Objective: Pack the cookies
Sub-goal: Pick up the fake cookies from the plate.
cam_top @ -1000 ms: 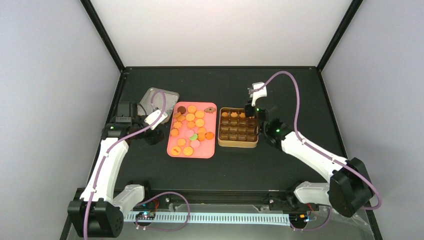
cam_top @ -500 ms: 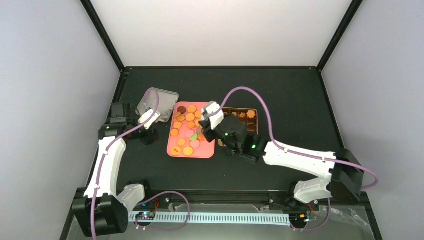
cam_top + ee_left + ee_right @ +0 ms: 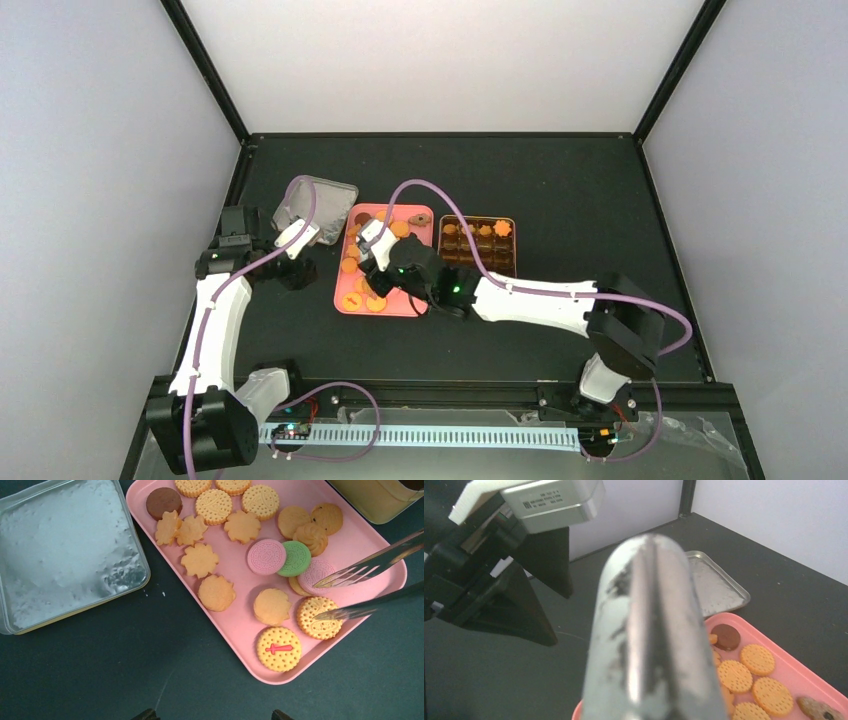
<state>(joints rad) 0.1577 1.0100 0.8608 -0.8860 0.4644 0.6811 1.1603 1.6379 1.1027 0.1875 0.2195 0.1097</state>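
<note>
Many cookies [image 3: 215,506] lie on a pink tray [image 3: 240,630]: mostly orange-yellow, two pink, one green, one dark brown. In the top view they [image 3: 383,220] show left of the gold tin [image 3: 478,218], whose far row holds a few orange cookies [image 3: 486,229]. My right gripper [image 3: 392,268] is over the tray, shut on metal tongs [image 3: 649,630]. The tongs' tips [image 3: 325,597] stand apart over a pink cookie and a yellow one, with nothing between them. My left gripper [image 3: 212,714] is open and empty over the table, just left of the tray.
The tin's silver lid [image 3: 318,205] lies upside down at the tray's far left; it also shows in the left wrist view [image 3: 65,555] and the right wrist view [image 3: 716,582]. The left arm [image 3: 499,580] stands close to the tray's left side.
My right arm has swung left with the tongs, from the gold tin to over the pink tray. The left arm has barely moved.
</note>
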